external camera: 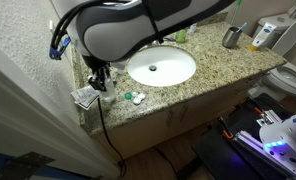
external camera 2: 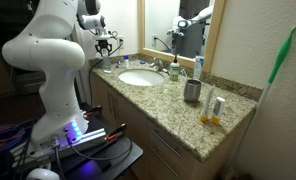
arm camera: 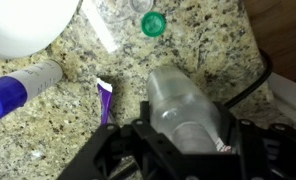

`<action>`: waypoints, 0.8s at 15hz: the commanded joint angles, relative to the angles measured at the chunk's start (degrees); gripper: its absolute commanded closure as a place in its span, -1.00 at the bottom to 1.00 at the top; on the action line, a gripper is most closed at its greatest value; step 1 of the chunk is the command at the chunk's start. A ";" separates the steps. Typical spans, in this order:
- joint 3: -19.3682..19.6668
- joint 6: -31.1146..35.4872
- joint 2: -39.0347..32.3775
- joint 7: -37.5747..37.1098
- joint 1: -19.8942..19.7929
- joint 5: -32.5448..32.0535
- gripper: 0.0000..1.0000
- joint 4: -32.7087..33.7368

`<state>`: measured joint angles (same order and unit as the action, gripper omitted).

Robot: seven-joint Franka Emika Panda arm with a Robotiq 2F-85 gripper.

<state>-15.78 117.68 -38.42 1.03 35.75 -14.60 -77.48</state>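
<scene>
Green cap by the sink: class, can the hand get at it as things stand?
Probably not to grasp: the hand is shut on a clear bottle. The green cap itself lies uncovered on the counter just beyond.

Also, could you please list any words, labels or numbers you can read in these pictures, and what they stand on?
No text can be read in any view.
On the clear bottle in the wrist view: no label shows.
On the white tube beside it: print shows, but too blurred to read.
On the yellow-and-white container in an exterior view: too small to read.
</scene>
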 commanded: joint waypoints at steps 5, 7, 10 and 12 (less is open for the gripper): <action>0.83 -1.61 -0.15 -0.85 0.73 1.15 0.27 0.63; 1.07 -1.52 -0.14 -1.43 0.88 0.86 0.27 0.64; 0.83 -1.05 -0.24 -1.75 0.64 1.51 0.27 0.64; -0.11 2.00 -0.20 -1.26 -0.14 0.94 0.27 -0.18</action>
<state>-15.50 117.26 -38.45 -0.46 35.87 -14.04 -77.52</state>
